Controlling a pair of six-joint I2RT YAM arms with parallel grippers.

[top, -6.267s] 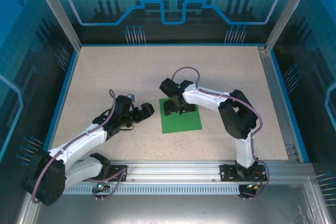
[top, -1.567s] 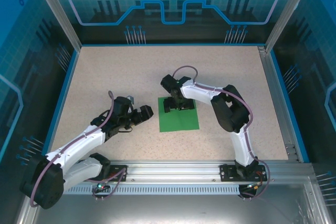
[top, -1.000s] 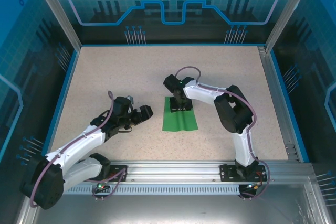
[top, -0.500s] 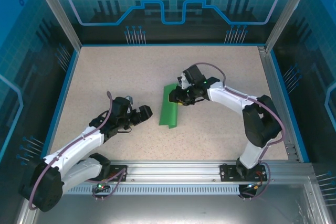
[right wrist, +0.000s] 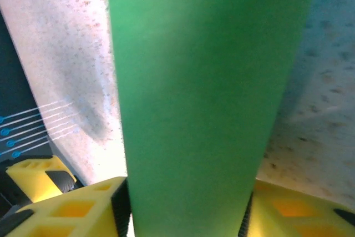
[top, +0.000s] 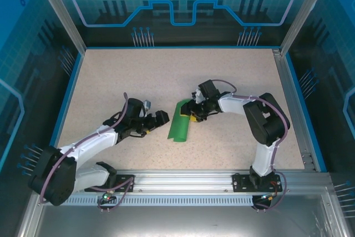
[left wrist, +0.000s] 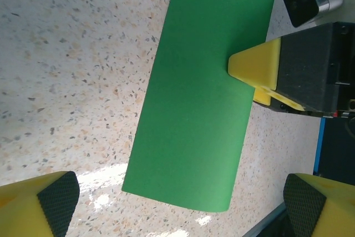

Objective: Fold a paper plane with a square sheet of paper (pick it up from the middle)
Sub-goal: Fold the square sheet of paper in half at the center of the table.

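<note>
One speckled table (top: 111,76) spans the top view. At its centre the square sheet of paper (top: 179,123) lies doubled into a narrow, plain green strip, its underlayer hidden. The right gripper (top: 191,113) is half open at the strip's right edge. The left gripper (top: 161,117), jaws spread, sits just left.

My left gripper (top: 158,119) sits low, jaws spread wide, arm stretched rightward. My right gripper (top: 192,112) points left, elbow folded back, half open at the paper (top: 178,129).
</note>
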